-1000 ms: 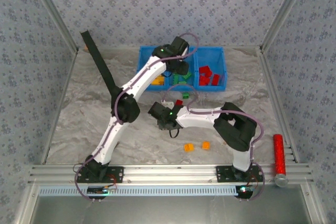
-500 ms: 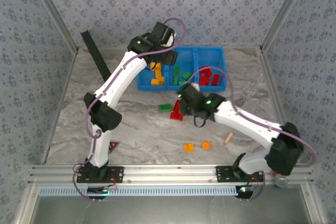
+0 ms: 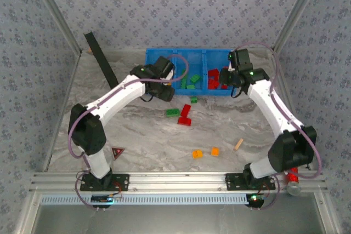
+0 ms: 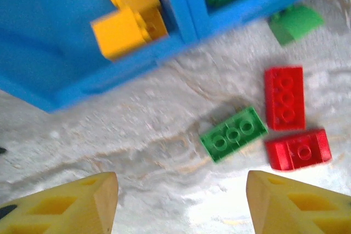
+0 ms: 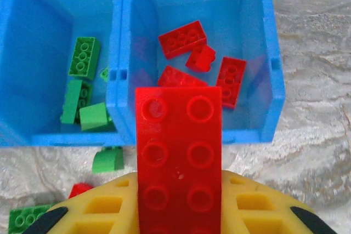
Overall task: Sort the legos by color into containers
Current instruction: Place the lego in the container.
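Dropping a red brick [image 5: 178,152] into the tray [image 3: 192,51] is the step in hand. The right gripper [image 5: 178,215] is clamped on the brick and hangs over the front wall of the tray's right bin [image 5: 249,36], where other red bricks [image 5: 182,38] lie. The next move, I judge, calls for a short reach farther over that wall and then a release, so the brick falls inside rather than on the rim or on the table before the tray. Nothing stands between the brick and that bin.

The left gripper [image 4: 178,201] hovers just in front of the tray's left bin, which holds yellow bricks [image 4: 129,17]. Its jaws are well apart with nothing between them. A green brick [image 4: 233,133] lies on the table near the tray's front, and looks the likeliest next pick. A red pair [image 4: 284,98] just beside it could get nudged. A green curved piece [image 4: 296,23] sits close against the tray's front wall. Two orange bricks [image 3: 196,153] and a wooden piece [image 3: 238,144] lie well away from the tray.
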Robot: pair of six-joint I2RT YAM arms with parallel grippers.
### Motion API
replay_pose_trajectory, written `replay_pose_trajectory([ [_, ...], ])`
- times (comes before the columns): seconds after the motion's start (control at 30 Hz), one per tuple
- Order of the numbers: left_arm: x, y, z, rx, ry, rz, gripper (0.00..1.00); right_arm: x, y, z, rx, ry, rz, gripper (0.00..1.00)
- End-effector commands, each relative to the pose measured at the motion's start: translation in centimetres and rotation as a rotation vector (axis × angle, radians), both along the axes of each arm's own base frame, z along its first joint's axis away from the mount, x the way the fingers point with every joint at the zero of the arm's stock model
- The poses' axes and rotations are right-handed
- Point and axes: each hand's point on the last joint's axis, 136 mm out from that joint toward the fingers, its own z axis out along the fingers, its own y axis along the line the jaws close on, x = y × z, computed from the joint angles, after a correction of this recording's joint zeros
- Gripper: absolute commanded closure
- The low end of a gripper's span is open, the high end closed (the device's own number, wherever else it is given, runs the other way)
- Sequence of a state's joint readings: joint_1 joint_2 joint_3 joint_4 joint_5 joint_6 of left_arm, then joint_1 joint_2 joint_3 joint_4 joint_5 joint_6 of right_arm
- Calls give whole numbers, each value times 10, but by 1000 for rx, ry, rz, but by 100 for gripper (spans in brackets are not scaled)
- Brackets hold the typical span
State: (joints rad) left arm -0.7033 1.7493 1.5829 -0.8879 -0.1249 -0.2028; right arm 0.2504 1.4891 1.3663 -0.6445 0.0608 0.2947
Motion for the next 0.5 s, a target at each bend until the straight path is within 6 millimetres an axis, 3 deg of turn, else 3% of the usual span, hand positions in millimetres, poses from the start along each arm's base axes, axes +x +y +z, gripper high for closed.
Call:
replay_pose_trajectory([
  [0.0, -23, -20, -11, -92, 34, -3, 37, 26, 3, 6, -20, -26, 82, 70],
  [0.2, -41, -34, -47, -83, 44, -74, 36, 62, -13, -8, -33, 21, 79, 69],
  [0.47, -38, -40, -74, -81, -14, -195, 33, 87, -10, -46, -57, 111, 111, 68],
])
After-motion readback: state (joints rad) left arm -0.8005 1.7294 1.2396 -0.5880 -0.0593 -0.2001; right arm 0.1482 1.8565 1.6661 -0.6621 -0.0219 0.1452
